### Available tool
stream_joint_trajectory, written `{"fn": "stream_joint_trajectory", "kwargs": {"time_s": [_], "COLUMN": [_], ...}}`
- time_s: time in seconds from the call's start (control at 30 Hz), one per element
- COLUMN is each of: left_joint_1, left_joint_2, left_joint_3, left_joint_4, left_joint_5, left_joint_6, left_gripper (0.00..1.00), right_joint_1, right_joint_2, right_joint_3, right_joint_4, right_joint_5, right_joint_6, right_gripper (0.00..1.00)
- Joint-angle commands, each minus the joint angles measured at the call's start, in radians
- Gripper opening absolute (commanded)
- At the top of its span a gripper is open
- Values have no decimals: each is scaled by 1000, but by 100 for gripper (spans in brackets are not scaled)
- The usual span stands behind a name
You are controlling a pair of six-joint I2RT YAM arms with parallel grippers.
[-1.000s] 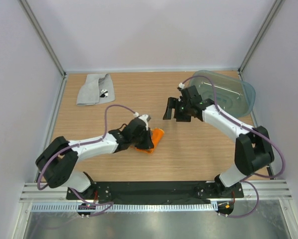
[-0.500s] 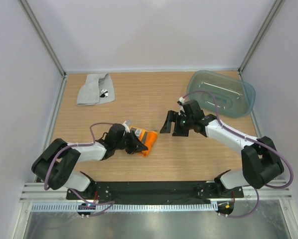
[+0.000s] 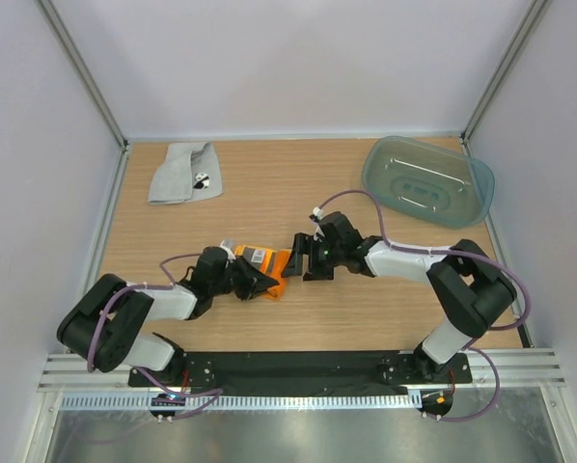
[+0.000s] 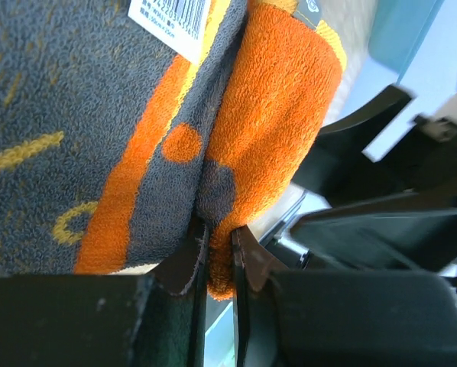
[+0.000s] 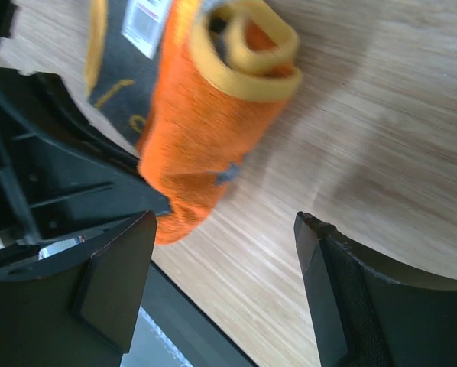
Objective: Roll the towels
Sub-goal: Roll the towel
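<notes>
Between the nearly closed jaws of the left gripper [image 4: 217, 246] sits a thin fold of the orange towel [image 4: 278, 107], pinched tight at its lower edge. Just beyond those fingertips the cloth bulges into a loosely rolled bundle, orange on one side and dark grey with yellow marks on the other. A white barcode label [image 4: 171, 19] is sewn in farther up the grey face. Seen from above, this gripper [image 3: 267, 282] lies low on the desk [image 3: 269, 193] with the bundle [image 3: 285, 262] directly ahead of it, toward the other arm. Facing it from the opposite side, the right gripper [image 3: 301, 258] has its jaws spread wide and holds nothing. In its wrist view the two fingers [image 5: 114, 283] frame bare wood. The rolled end of the orange towel [image 5: 209, 130] lies just ahead of the gripper and over toward the finger on the left of that view. Whether cloth and finger touch cannot be told. The yellow-edged spiral of the roll shows at its far end. Well beyond the left gripper, near the far left corner of the desk, the grey towel [image 3: 182, 172] lies loosely folded and flat. Far behind the right gripper, at the far right corner, stands the translucent blue-green tub [image 3: 428, 183].
</notes>
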Motion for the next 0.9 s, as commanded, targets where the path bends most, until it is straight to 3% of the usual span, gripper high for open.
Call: {"fn": "stream_joint_trajectory", "kwargs": {"time_s": [0.0,0.37,0.57,0.77,0.87], "left_joint_1": [35,64,83,101,103], "left_joint_2": [-30,91,138,177,163], "left_joint_3": [-11,-60,-79,-85,-56], "left_joint_4": [-29,78,143,175,85], "left_joint_5": [-25,25,52,92,103], "left_joint_6": [-23,-60,-81,-71,-13], "left_gripper": [0,0,0,0,0], "right_joint_1": [17,36,56,69,71], "right_joint_2": [50,197,242,282,282], "right_joint_3": [28,52,86,111,118], "right_joint_4": [91,230,232,232,223], "right_joint_5": [37,35,41,50,53], "right_joint_6": [26,81,78,72,73], "right_gripper": [79,75,65,39,29]}}
